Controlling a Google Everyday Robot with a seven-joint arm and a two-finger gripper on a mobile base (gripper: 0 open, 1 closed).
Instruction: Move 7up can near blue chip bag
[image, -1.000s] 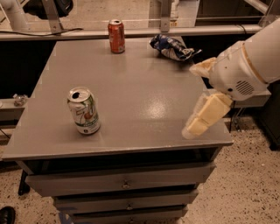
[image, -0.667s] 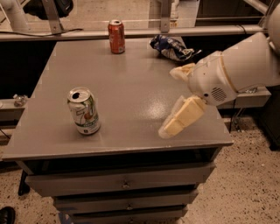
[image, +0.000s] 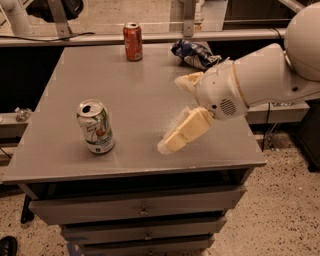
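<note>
Currently the 7up can (image: 95, 126) stands upright on the grey worktop (image: 125, 85), close to the front edge and toward the front left corner. Its opened metal top faces up and its green and red logo faces the front. Nothing is touching it.

The blue chip bag (image: 194, 53) lies crumpled near the back edge, toward the back right corner, well apart from the 7up can. A red soda can (image: 132, 41) stands upright at the back edge, about midway along it and to the left of the bag, not touching it.

The white arm (image: 265, 75) reaches in across the right edge of the worktop. Its gripper (image: 171, 114) sits over the right half of the worktop, roughly between the bag and the front edge, and points toward the left edge. The jaws are spread wide and hold nothing. One of the pale fingers (image: 185, 131) slants down toward the front edge, with its tip low over the surface, and the other sits higher, nearer the bag. The gripper is clear of the 7up can, with bare worktop between them.

Below the front edge are grey drawers (image: 140, 210) with small knobs.
</note>
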